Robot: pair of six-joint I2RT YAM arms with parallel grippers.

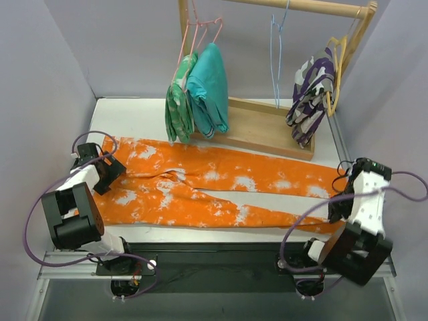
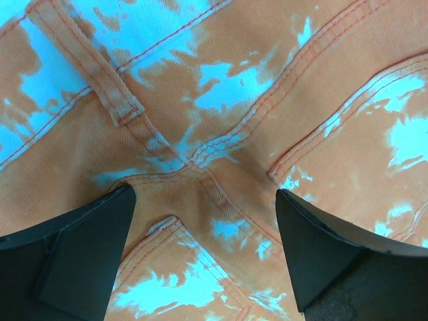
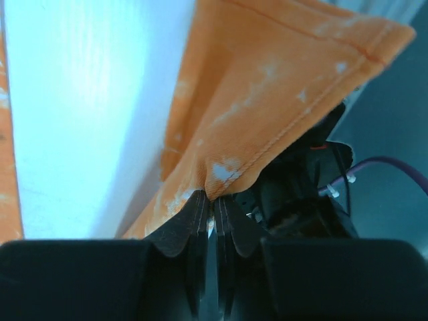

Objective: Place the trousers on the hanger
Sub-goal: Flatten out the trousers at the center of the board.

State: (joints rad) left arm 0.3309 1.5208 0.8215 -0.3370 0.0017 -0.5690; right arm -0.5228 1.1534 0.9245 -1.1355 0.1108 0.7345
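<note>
While the left pincer (image 1: 109, 168) hangs over the top end of the trousers (image 1: 214, 182), it is wide open and holds nothing. The trousers lie flat on the white table (image 1: 147, 110), going from the left side all the way to the right. Behind them, the light-blue hanger (image 1: 276, 63) hangs on the wooden rail (image 1: 314, 7), between the teal garment (image 1: 208, 87) and the purple-and-white garment (image 1: 309, 93). It is well apart from the trousers. Over on the right, the right pincer (image 1: 339, 200) is shut tight on the side edge of one leg, near the hem.

I think that grip could slip. It has only a tiny bit of cloth, right at the edge, and the trousers are big and may be heavy when lifted. The left pincer sits over thick seams, so it might grab just the top layer or miss. The hanger looks thin and hangs loose, so a bump could make it swing or fall.

Only the top view shows the whole trousers and the hanger. Only the right wrist view shows how small the pinch is. Only the left wrist view shows the seams and belt loop between the open jaws.
</note>
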